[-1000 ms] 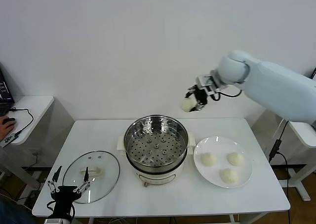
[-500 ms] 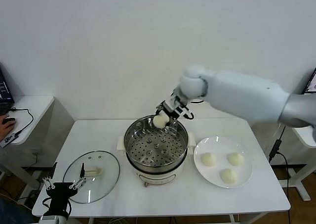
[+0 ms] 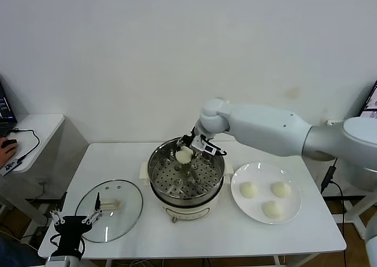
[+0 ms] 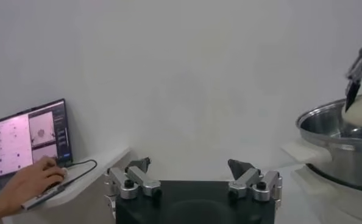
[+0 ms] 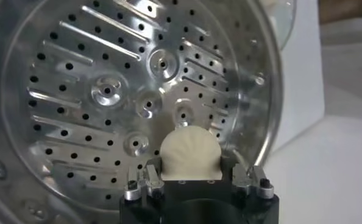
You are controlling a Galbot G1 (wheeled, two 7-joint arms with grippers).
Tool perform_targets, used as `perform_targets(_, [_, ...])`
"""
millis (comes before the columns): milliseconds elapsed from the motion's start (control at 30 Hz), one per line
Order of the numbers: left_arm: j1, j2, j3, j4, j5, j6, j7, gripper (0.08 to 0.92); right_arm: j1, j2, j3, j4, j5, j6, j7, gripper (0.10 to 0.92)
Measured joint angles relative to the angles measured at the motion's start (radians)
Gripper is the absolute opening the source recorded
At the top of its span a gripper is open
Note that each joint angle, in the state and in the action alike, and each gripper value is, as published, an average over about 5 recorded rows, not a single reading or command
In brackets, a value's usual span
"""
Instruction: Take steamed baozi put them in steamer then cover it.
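Three smooth cream baozi (image 3: 264, 196) sit on a round white plate (image 3: 294, 208) toward the worktop's (image 3: 194, 237) right edge while the right gripper (image 3: 189, 150) holds a fourth (image 3: 184, 155) over the shiny perforated steamer (image 3: 186, 174) at centre, the glass cover (image 3: 109, 210) lying near the front-left corner beside the wide-open left gripper (image 3: 73, 221).

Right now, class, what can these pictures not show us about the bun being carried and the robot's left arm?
- Right wrist view: the lower part of the held baozi is hidden behind the right gripper.
- Left wrist view: the steamer is cut off by the frame edge.
- Head view: the left gripper sits at the picture's bottom edge, its arm out of frame.
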Motion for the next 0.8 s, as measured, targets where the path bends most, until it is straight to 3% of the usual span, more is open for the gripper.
perform_targets(133, [0.006,-0.001,-0.001,-0.008,0.003,-0.001,-0.001,0.823,-0.018,0.009,0.015,-0.034,-0.041,0.032,0.017,0.614])
perform_targets(433, [0.013,-0.004,0.001,-0.024,0.011,-0.001,-0.002,0.823,-0.027,0.008,0.034,-0.063,-0.070,0.067,0.037,0.812])
perform_targets(633, [0.015,0.000,0.004,-0.044,0.018,0.006,0.001,0.823,0.010,-0.021,0.028,-0.026,0.024,0.029,0.016,0.822])
perform_targets(800, [0.013,0.011,0.001,-0.058,0.012,0.016,0.004,0.823,0.077,-0.086,0.015,0.052,0.167,-0.099,-0.020,0.823])
